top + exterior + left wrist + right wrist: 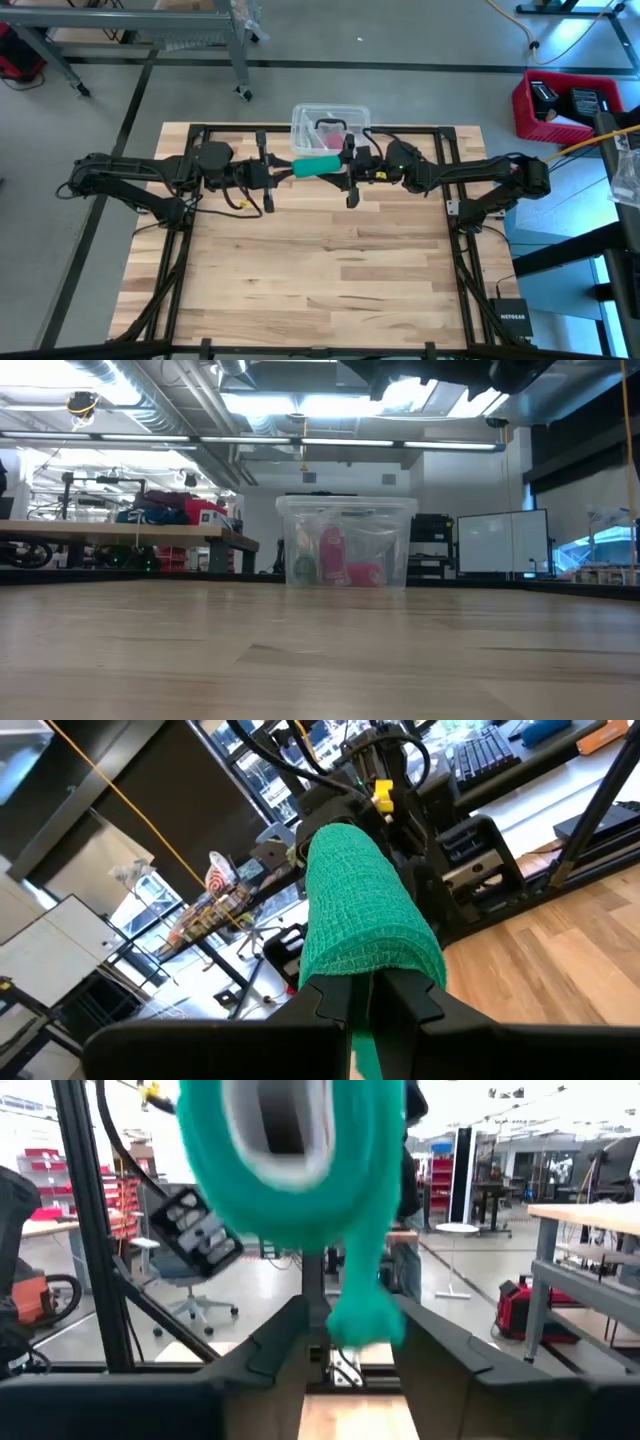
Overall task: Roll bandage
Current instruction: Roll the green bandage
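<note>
Teal bandage (317, 165) rolled thick, held up betw both hands.

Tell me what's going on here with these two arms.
Both arms are held up above the table, meeting near its far edge with a green bandage between them. The left gripper is shut on one end of the rolled bandage. The right gripper is at the other end, where a loose tail hangs between its fingers. Just behind them a clear plastic tub with pink-red items sits on the table.
</note>
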Controlling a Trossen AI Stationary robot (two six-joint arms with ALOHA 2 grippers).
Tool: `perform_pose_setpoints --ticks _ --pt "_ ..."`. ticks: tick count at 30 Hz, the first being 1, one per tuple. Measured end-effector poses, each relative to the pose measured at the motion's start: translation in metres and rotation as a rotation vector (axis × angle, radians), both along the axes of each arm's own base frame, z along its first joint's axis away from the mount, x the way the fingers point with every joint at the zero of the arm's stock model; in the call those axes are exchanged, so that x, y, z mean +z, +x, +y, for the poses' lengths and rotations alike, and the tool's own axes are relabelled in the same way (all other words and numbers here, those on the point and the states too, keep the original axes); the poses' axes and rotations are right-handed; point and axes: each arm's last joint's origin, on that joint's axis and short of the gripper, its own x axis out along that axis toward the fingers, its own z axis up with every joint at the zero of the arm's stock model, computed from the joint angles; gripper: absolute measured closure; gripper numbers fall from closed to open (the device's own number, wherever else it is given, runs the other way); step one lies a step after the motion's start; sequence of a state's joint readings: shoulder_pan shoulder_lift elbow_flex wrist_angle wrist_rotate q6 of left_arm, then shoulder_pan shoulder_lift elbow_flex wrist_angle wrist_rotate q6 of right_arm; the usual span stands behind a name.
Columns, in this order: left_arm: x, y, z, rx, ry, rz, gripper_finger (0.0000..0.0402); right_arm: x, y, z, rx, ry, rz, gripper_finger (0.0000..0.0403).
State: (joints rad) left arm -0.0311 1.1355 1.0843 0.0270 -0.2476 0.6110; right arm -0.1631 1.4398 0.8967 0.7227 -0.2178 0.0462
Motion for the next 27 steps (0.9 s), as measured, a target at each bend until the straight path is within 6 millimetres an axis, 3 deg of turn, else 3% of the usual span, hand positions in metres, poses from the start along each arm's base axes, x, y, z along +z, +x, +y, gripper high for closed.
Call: perform_pose_setpoints --ticks 6,16,27 --pt "0.002 0.0 0.0 0.0 0.002 -0.016 0.0389 0.0 0.0 0.0 0.004 -0.002 -0.001 0.0276" --pt "0.001 0.0 0.0 0.0 0.006 -0.014 0.0389 0.0 0.0 0.0 0.009 -0.009 -0.007 0.0393" --pt "0.012 -0.015 0.002 0.062 0.125 -0.03 0.0389 0.005 -0.003 0.002 0.041 0.015 -0.018 0.0393"
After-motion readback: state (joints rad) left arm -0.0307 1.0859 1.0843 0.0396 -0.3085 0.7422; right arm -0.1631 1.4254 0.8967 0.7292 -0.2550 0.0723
